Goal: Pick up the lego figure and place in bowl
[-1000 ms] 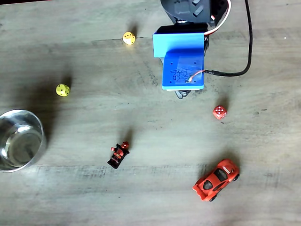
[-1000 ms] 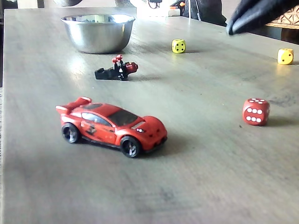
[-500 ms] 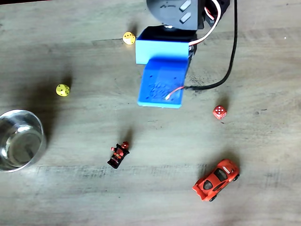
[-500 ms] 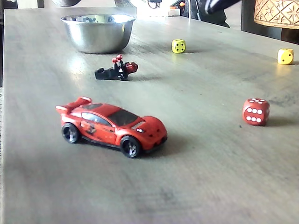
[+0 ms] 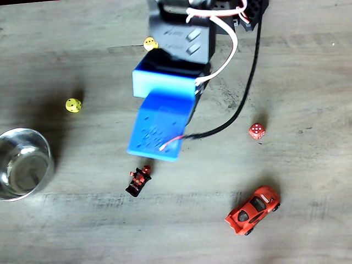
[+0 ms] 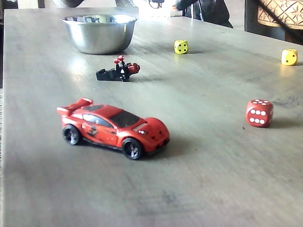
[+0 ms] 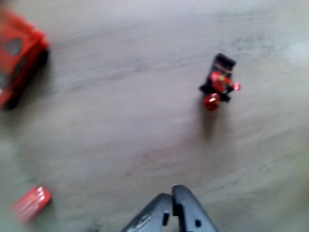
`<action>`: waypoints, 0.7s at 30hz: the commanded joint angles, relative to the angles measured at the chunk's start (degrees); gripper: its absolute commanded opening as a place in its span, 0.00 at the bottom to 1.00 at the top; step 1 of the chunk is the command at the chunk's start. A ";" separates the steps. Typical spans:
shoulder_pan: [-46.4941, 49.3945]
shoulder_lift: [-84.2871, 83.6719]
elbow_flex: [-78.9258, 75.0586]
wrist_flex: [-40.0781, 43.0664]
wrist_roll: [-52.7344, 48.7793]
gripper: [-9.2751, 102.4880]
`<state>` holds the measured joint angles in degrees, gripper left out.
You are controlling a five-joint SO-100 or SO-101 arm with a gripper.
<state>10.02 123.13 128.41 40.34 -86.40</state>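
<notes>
The lego figure [image 7: 219, 82] lies flat on the wooden table [image 5: 308, 66], up and right of the gripper [image 7: 173, 203] in the wrist view, well apart from it, bare tabletop between. The gripper's fingertips are pressed together, empty. Red toy car [image 5: 252, 210] and red die [image 5: 256, 131] sit off right in a fixed view; the bowl [image 5: 22, 163] stands at the left edge.

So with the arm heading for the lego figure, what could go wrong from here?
1. The lego figure lies flat on its side on the table, so the hand, whose fingers look closed in the wrist view, may slip off it or push it away.
2. The bowl sits partly out of frame at the left of a fixed view; a release there could hit the rim and miss.
</notes>
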 commanded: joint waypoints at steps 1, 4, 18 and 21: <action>2.20 -3.87 -5.98 -1.14 0.35 0.08; 4.13 -7.47 -7.56 -1.14 0.35 0.08; 10.11 -13.54 -6.94 -12.83 0.62 0.08; 10.20 -15.91 -6.94 -17.67 1.05 0.08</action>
<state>19.69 107.84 123.93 26.54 -85.78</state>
